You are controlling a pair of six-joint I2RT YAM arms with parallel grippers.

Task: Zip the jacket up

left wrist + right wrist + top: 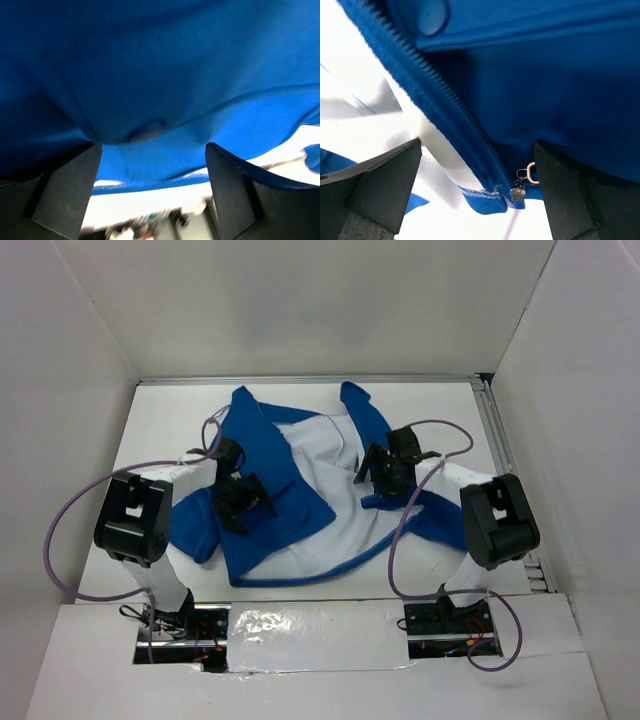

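The jacket (262,530) lies spread open on the table (450,405), blue outside, white lining (330,500) facing up. My left gripper (243,502) is over its left front panel. In the left wrist view the jaws stand wide apart; blue fabric (160,65) with a snap (147,131) bulges down at my left gripper (153,146). My right gripper (383,477) hovers at the right front edge. In the right wrist view the zipper teeth (450,105) run diagonally between the open fingers (375,190) of my right gripper (477,145). The metal slider (518,191) and its pull ring (530,172) sit beside the right finger.
White walls (80,390) enclose the table on three sides. A metal rail (500,440) runs along the right edge. Purple cables (75,510) loop from both arms. The arm bases (175,620) stand at the near edge.
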